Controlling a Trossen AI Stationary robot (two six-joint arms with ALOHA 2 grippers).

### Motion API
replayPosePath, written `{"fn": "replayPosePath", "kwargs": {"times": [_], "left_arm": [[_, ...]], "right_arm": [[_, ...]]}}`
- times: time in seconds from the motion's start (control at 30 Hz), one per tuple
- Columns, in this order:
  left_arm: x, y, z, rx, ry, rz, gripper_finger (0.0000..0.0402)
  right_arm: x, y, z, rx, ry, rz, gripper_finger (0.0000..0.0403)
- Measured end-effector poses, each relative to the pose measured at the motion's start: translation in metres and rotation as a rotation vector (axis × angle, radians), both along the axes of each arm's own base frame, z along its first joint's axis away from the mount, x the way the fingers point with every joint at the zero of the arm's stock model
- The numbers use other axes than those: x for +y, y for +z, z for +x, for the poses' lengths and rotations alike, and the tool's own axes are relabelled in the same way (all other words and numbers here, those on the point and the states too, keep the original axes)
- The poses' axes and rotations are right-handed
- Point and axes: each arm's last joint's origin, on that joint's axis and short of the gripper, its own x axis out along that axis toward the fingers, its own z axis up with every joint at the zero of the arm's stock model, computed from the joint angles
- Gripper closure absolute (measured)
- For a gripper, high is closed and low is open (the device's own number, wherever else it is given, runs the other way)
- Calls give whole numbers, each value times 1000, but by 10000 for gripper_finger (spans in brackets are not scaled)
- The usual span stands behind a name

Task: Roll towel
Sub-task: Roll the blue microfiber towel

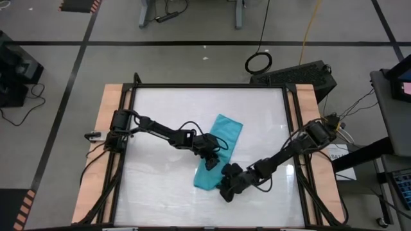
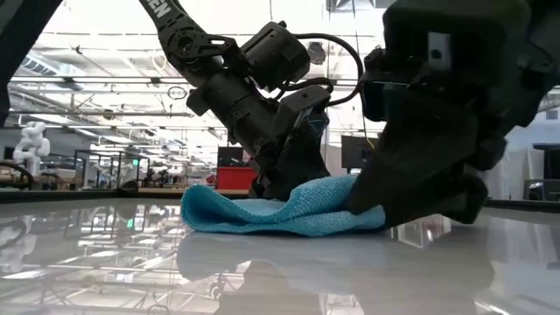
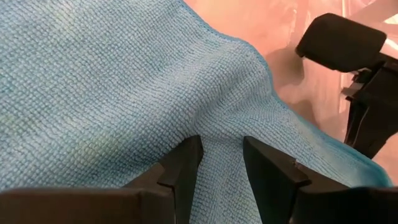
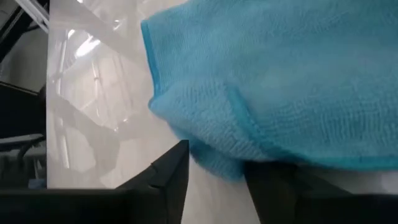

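Note:
The turquoise towel lies slantwise on the white table top, one end toward the far right and the other toward the near edge. My left gripper is over the towel's middle, part open at a raised ridge of cloth. My right gripper is at the towel's near end, closing on it. In the low view the towel lies humped on the table, with the right gripper in front and the left gripper behind. My left gripper is at a raised fold near the towel's middle with its two fingers apart, coming from above and slanting down. The fold runs away from the fingers as a ridge. The cloth on both sides lies on the table. My right gripper is closing on the towel's near end with its two fingers, at a hemmed edge that is doubled over there. The fingers come low from the table's near right side. The end is bunched and slightly raised, and the cloth beyond it lies on the table.
The table top is glossy white with a black frame and wooden side strips. Bare table lies to the left and far side of the towel. Both arms reach in close together over the middle of the table.

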Motion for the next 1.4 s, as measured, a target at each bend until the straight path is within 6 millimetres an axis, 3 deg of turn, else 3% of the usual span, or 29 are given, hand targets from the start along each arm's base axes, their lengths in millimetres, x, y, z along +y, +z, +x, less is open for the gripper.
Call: {"fn": "replayPosePath", "kwargs": {"times": [0.2, 0.47, 0.8, 1.13, 1.4], "left_arm": [[0, 1, 1, -21, 15, 16, 261], [9, 1, 3, -32, 53, 30, 261], [18, 2, 4, -44, 94, 54, 261], [19, 2, 4, -44, 115, 44, 261], [17, 2, 5, -49, 83, 19, 261]], "right_arm": [[-9, 0, 6, -12, -13, -4, 308], [-2, 16, 19, -146, 83, 6, 397], [8, 33, 30, -180, 175, 58, 367], [9, 29, 26, -107, 168, 116, 326], [22, 20, 12, 12, 176, 109, 321]]}}
